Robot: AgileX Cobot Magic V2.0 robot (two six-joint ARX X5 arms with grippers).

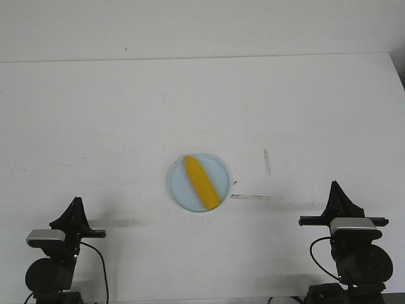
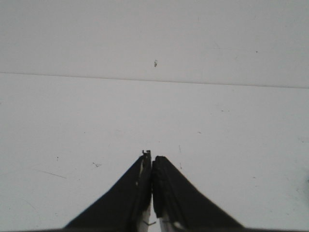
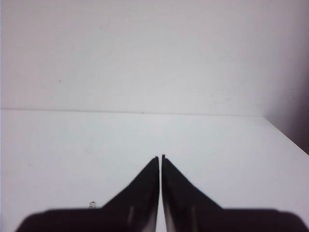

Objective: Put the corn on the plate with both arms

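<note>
The yellow corn (image 1: 202, 182) lies diagonally inside the light-blue plate (image 1: 179, 187) at the middle of the white table. My left gripper (image 1: 76, 201) sits at the near left, well away from the plate, shut and empty. It shows shut in the left wrist view (image 2: 152, 157), over bare table. My right gripper (image 1: 335, 185) sits at the near right, also apart from the plate, shut and empty. The right wrist view (image 3: 160, 157) shows its tips together. Neither wrist view shows the corn, and only a bit of the plate's edge shows at the right border of the left one.
Two faint tape strips (image 1: 250, 197) lie on the table right of the plate. The table's far edge (image 1: 202, 58) meets a white wall. The table's right edge shows in the right wrist view (image 3: 287, 137).
</note>
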